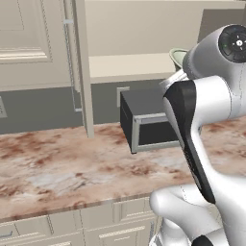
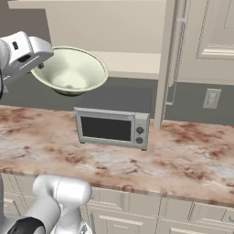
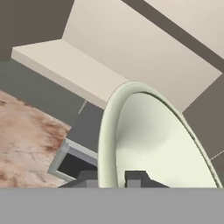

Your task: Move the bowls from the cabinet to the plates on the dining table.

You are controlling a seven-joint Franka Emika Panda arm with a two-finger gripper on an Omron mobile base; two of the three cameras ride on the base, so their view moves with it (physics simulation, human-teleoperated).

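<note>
I take the grey microwave (image 2: 112, 129) as my landmark. Behind and above it hangs the beige wall cabinet (image 2: 208, 41), one door (image 2: 164, 64) swung out edge-on just to the microwave's right, the pale inner shelf (image 2: 132, 61) bare where I can see it. Under the microwave runs the pinkish-brown marbled counter (image 2: 183, 155). Above the microwave's left end, clear of the shelf and out in the air, hangs the pale cream-green ceramic bowl (image 2: 71, 71). The gripper (image 3: 116, 178) is clamped on its rim, one finger (image 3: 136, 178) inside the wall and one outside (the hand view makes that plain).

So I judge the carry step is under way for this bowl. No plates or dining table from here; next I must drive or swing toward them, keeping the bowl level.
</note>
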